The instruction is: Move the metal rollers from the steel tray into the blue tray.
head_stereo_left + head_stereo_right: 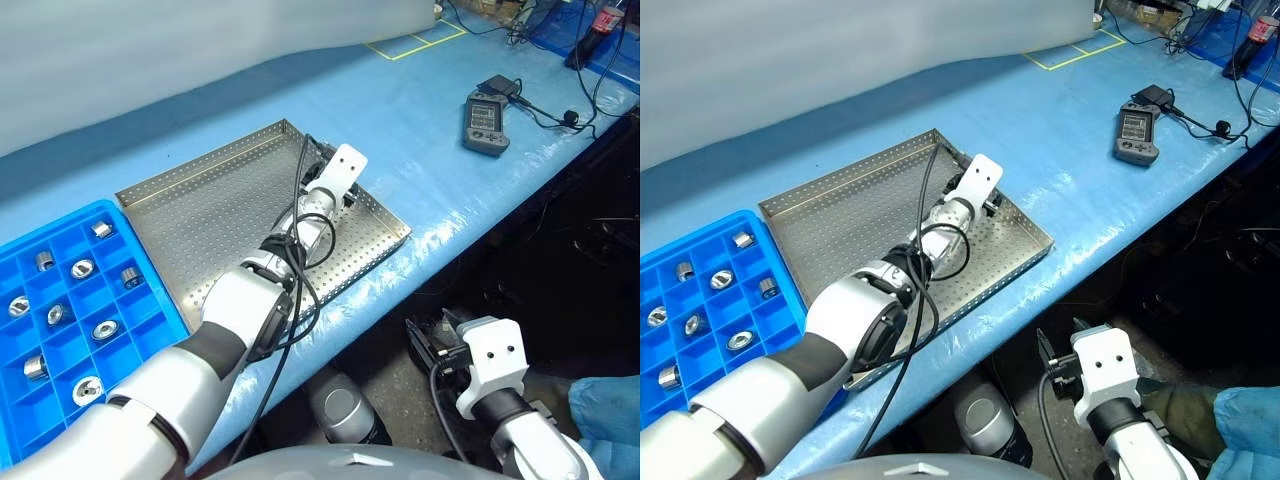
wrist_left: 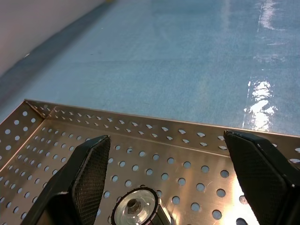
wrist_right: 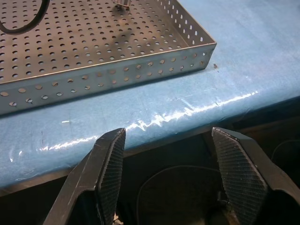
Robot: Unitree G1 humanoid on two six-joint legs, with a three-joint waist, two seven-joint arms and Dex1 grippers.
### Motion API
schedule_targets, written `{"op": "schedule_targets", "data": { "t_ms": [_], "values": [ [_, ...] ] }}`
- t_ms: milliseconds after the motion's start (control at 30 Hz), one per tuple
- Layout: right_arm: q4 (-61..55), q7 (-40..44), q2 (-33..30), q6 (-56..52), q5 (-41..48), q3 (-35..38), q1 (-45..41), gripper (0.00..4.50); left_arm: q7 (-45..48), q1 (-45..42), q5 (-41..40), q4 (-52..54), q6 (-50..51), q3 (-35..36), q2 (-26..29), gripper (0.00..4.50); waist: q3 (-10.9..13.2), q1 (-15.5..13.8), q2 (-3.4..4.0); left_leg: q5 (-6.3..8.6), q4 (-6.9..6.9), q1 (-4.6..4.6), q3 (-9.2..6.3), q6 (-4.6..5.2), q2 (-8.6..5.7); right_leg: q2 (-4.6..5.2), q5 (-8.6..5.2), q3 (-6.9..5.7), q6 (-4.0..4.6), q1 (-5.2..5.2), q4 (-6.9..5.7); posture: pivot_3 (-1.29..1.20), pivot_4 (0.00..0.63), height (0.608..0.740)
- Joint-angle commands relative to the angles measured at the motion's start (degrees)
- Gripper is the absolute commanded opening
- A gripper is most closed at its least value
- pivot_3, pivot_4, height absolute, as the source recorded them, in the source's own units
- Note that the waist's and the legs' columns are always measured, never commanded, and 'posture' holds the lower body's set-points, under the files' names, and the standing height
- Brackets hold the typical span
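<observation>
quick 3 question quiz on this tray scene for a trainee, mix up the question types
1. True or false: the left gripper has its jaws open around a metal roller in the steel tray.
2. Which tray already holds several rollers?
A. the steel tray
B. the blue tray
3. Fill in: the right gripper hangs below the table edge, jaws open and ____.

Key:
1. True
2. B
3. empty

Bright, even overhead light, with white glare streaks on the table covering [image 3: 197,110].
</observation>
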State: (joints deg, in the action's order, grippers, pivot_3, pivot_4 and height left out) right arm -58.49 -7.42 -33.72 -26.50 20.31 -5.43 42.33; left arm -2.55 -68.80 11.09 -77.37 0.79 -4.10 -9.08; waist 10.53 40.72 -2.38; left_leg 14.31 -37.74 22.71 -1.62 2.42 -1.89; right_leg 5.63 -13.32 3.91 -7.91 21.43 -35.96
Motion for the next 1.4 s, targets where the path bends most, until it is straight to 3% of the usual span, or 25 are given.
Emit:
{"op": "schedule_targets", "data": {
  "t_ms": [33, 1100, 1200, 1333, 1400],
  "values": [
    [-1.5, 0.6, 0.7, 1.2, -1.2, 1.5, 1.5, 3.12, -0.7, 1.3, 0.0, 0.0, 1.3, 0.3, -4.0, 4.23, 0.0, 0.0, 0.01, 0.00, 0.00, 0.00, 0.00, 0.00, 0.00, 0.00, 0.00, 0.00, 0.00, 0.00, -0.01, -0.71, 0.150, 0.740],
    [-1.5, 1.8, 3.2, 1.9, -3.6, 2.3, 4.5, 3.12, -1.6, 6.2, -0.1, -0.3, 4.3, 0.9, -5.5, 4.23, -0.3, 1.0, 0.27, 0.08, -0.15, -0.03, 0.00, -0.14, 0.00, 0.00, 0.06, 0.00, -0.11, -0.09, -0.02, -0.73, 0.150, 0.740],
    [-1.5, 1.6, 3.2, 2.0, -3.9, 1.9, 4.5, 3.16, -1.3, 6.3, 0.1, -0.3, 4.3, 0.6, -5.6, 3.39, -0.4, 1.0, 0.33, 0.10, -0.15, -0.04, -0.01, -0.16, 0.00, 0.00, 0.06, 0.00, -0.11, -0.11, -0.01, -0.73, 0.150, 0.740],
    [-1.5, 1.3, 3.4, 2.0, -4.1, 2.0, 4.7, 3.16, -0.3, 6.3, 0.0, -0.3, 4.0, 0.6, -5.8, 3.39, -0.4, 1.0, 0.41, 0.10, -0.15, -0.05, -0.01, -0.17, 0.00, 0.00, 0.06, -0.01, -0.11, -0.13, 0.00, -0.73, 0.150, 0.740],
    [-1.5, 1.2, 3.4, 1.9, -4.2, 2.0, 4.7, 3.16, 0.0, 6.3, -0.1, -0.2, 3.7, 0.6, -5.8, 3.06, -0.5, 1.0, 0.46, 0.10, -0.15, -0.06, -0.01, -0.17, 0.00, 0.00, 0.06, -0.01, -0.11, -0.14, 0.01, -0.73, 0.150, 0.740]
  ]
}}
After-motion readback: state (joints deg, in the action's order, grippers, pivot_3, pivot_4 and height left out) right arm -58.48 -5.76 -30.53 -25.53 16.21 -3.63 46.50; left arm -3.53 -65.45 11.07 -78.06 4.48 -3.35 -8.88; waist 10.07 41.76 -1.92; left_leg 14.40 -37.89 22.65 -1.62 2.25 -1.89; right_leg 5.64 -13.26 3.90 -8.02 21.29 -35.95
